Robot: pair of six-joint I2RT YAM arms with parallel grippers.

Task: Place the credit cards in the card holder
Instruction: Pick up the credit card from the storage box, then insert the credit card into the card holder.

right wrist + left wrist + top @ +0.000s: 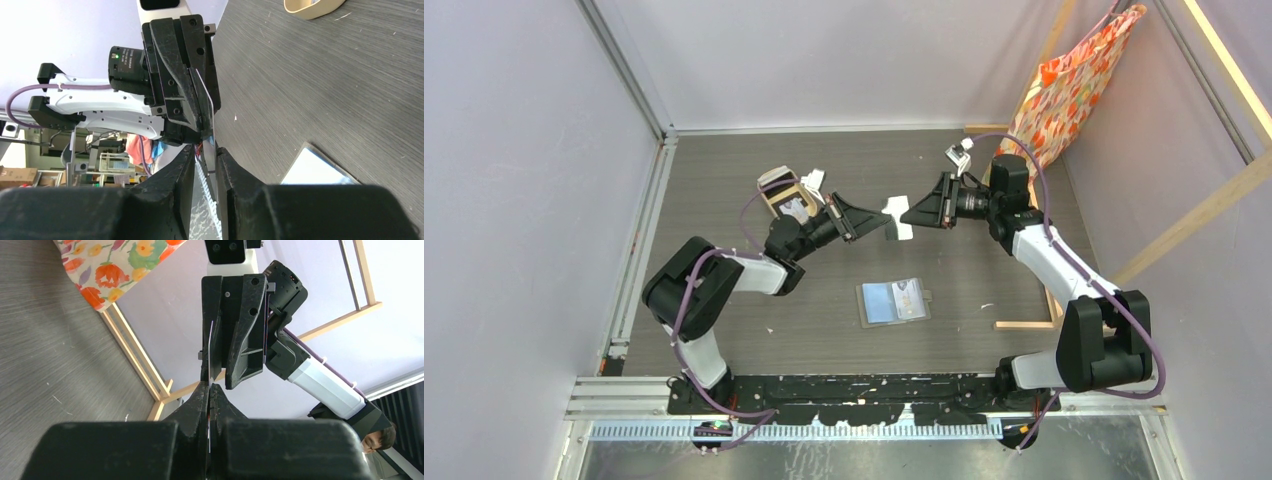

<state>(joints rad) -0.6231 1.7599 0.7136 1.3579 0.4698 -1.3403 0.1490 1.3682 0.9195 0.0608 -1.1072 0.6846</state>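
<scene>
Dark grey counter [984, 260] inside pale walls. I see the left arm [754, 270] reaching up-right and the right arm [1049, 255] reaching up-left, their tips meeting at mid-frame. The left jaws are clamped on a white card [894, 206]. The right jaws straddle its other end, and I cannot tell whether they pinch it. The card holder [894, 300] lies open on the counter, lower centre.

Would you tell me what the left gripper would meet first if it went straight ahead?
Most likely the right gripper, which faces it tip to tip; the white card held by the left gripper spans the gap.
</scene>
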